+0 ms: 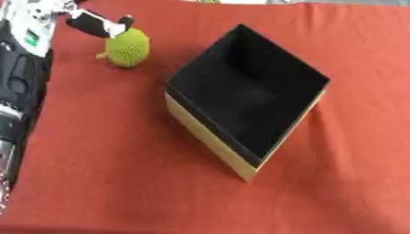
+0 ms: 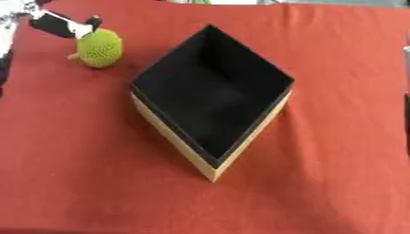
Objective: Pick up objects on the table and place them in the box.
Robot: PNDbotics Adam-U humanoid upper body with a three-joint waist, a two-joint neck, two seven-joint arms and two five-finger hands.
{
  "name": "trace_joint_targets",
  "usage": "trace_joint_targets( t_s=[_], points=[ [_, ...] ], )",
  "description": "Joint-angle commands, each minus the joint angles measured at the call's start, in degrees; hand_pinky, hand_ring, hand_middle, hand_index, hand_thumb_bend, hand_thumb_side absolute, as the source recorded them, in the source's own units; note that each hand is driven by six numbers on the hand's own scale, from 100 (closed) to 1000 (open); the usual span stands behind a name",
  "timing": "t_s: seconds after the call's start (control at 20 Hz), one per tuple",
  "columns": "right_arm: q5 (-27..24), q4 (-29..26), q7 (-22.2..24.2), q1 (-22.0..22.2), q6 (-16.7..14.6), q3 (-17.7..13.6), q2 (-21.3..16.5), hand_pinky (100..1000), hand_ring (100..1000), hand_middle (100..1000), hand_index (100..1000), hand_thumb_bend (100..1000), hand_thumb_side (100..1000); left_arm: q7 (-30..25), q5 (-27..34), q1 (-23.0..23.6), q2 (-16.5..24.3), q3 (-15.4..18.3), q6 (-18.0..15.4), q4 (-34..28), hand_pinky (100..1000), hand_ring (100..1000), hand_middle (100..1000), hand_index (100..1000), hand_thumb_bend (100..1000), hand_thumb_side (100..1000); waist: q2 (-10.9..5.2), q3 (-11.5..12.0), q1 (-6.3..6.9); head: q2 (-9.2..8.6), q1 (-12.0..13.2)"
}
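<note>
From my seat, a good part of the left arm (image 1: 20, 82) is cut off by the left edge of the left eye view; I only get a black and silver stretch of it running up that side, and in the right eye view it barely shows at all. The left hand (image 1: 96, 23) sits at the far left corner, blurred, and its palm is mostly out of sight, so I read only a pair of black-and-white fingers (image 2: 60, 25) reaching toward the fruit. My right hand shows nowhere.

The thing I'm after is a yellow-green bumpy ball (image 1: 127, 47), round, with a knobbly skin and a small stub poking out on its left side. It lies on the red cloth (image 1: 120, 173), far left, well apart from the box (image 1: 212, 141) and outside it.

The box stands in the middle, turned corner-on to me, pale tan walls outside, black lining inside; I can't make out anything in that dark interior.

The fingers look to be touching the top of the ball, but I cannot tell whether they have closed on it.
</note>
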Motion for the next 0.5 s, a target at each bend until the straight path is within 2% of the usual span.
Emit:
trace_joint_targets(
  t_s=[0.05, 0.15, 0.2, 0.35, 0.5],
  points=[
    [-0.44, -0.93, -0.16, -0.68, 0.0, -0.21, -1.28, 751, 690, 625, 774, 100, 180, -6.9, 0.2, -1.38, 0.75, -0.07, -2.18, 0.03, 997, 1000, 910, 926, 221, 260, -1.21, -0.1, 0.08, 0.11, -0.42],
    [-0.45, -0.93, -0.17, -0.6, 0.07, -0.2, -1.28, 751, 689, 625, 774, 100, 181, -11.37, 1.84, -1.58, 0.82, 0.3, -1.37, -0.24, 1000, 1000, 919, 934, 197, 398, -1.24, -0.12, 0.07, 0.15, -0.58],
    [-0.46, -0.93, -0.15, -0.58, 0.09, -0.18, -1.29, 751, 689, 625, 774, 100, 180, -14.06, 3.14, -1.76, 0.87, 0.57, -0.95, -0.81, 1000, 1000, 926, 940, 211, 497, -1.27, -0.12, 0.06, 0.19, -0.64],
    [-0.49, -0.93, 0.05, -0.53, 0.11, -0.04, -1.32, 751, 689, 625, 774, 100, 177, -21.81, 6.52, -2.24, 1.34, 1.36, 0.59, -3.04, 1000, 1000, 933, 947, 277, 614, -1.41, -0.13, 0.09, 0.22, -0.71],
    [-0.5, -0.93, 0.17, -0.39, 0.16, 0.0, -1.35, 751, 689, 624, 773, 100, 178, -24.81, 7.44, -2.23, 1.7, 1.34, 1.21, -3.7, 1000, 1000, 934, 950, 351, 822, -1.52, -0.16, 0.12, 0.11, -0.79]
  ],
)
